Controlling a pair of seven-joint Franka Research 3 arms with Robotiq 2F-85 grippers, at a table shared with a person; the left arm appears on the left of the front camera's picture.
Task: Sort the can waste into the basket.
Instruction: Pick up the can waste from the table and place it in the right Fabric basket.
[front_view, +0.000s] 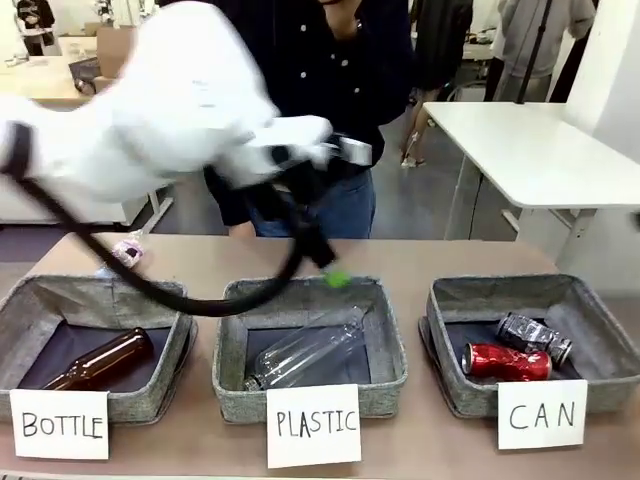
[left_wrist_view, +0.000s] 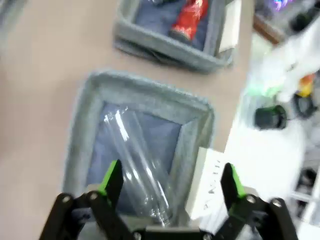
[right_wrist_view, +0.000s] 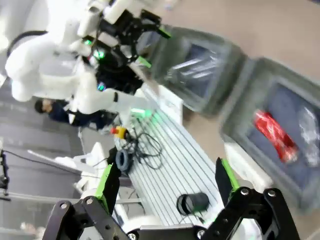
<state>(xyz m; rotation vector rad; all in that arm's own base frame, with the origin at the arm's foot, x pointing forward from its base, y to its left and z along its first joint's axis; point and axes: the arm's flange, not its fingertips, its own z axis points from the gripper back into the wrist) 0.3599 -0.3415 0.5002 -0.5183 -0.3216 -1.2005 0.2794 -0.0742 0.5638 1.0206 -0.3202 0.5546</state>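
Though blurred frontally, left end effector (left_wrist_view: 171, 174) clearly spread wrist-on; right end effector (right_wrist_view: 167, 171) likewise.

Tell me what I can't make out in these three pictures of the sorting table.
Front view: print on the black-and-silver can is too small to read.
Front view: the mouth of the brown bottle is hidden by the BOTTLE basket wall.
Left wrist view: the PLASTIC card is blurred and edge-on, unreadable.
Right wrist view: motion blur smears the red can.

Red can (front_view: 505, 362), black-and-silver can (front_view: 533, 337) inside CAN basket (front_view: 500, 290)
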